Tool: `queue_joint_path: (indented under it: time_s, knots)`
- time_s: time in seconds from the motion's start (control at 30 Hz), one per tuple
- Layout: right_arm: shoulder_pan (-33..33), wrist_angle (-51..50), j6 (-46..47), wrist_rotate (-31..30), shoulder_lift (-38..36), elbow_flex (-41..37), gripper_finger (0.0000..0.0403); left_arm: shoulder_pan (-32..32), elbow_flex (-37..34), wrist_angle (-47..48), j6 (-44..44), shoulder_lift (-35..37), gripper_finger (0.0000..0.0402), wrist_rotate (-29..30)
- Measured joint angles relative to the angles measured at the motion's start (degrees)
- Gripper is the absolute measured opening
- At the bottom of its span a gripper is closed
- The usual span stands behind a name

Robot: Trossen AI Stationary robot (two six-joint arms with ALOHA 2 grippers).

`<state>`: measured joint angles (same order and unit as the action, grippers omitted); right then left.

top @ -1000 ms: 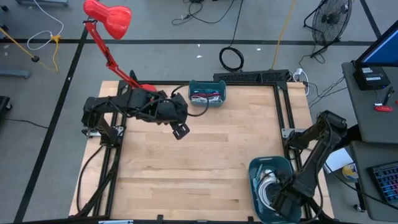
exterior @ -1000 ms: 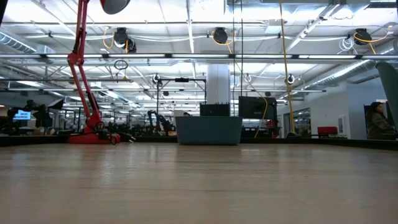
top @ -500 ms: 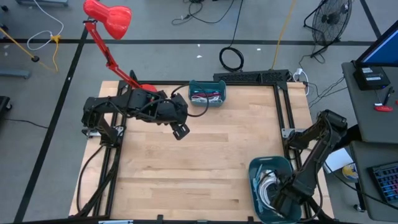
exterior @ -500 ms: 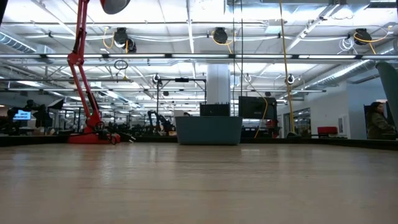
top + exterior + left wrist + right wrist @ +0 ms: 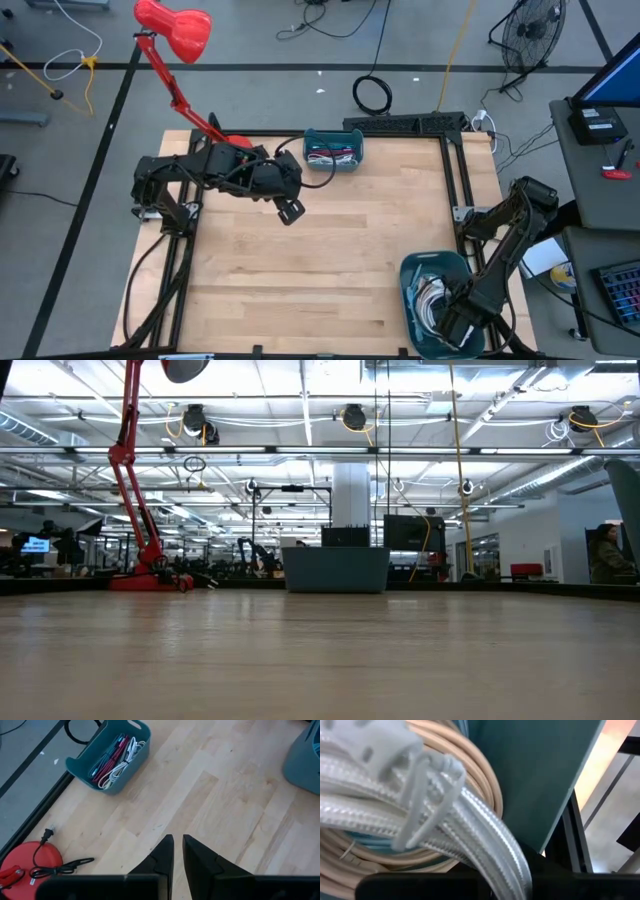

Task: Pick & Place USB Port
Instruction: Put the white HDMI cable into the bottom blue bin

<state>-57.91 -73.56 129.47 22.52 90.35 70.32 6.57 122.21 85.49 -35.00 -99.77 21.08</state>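
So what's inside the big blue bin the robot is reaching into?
Coiled cables, silvery braided and tan ones, fill the big blue bin. The right end effector is down among them, and the arm covers part of the pile.

Wooden table (image 5: pixel 320 255): two teal bins (image 5: pixel 333 150) (image 5: pixel 412 272) (cables inside), seemingly lamp base (image 5: pixel 27 860).

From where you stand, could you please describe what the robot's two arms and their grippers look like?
Both arms are dark, nearly black, with jointed segments. The left arm carries black cables looped along its body and ends in a small dark left gripper. Its fingers are matte black, tapering wedges. The right arm is equally dark and slender, and the right gripper is similarly black.
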Motion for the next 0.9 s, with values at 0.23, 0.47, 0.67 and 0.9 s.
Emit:
queue_joint_path:
  time_s: [0.23,0.47,0.67,0.9]
  knots:
    - [0.0,-0.1,-0.6,-1.4,0.0,0.0,0.0056,0.0,0.0,0.0,0.0,0.0,0.0042,0.0]
    - [0.0,-0.1,-1.2,-1.7,0.0,0.0,0.0091,0.0,0.0,-0.1,0.0,0.0,0.0042,0.0]
    - [0.2,0.0,-1.6,-1.7,0.0,0.0,0.0124,0.0,0.0,0.0,0.5,-0.8,0.0042,0.0]
    - [1.0,0.0,-2.8,-1.5,-1.0,-0.1,0.0145,0.2,0.0,-0.1,1.6,-4.1,0.0042,-1.5]
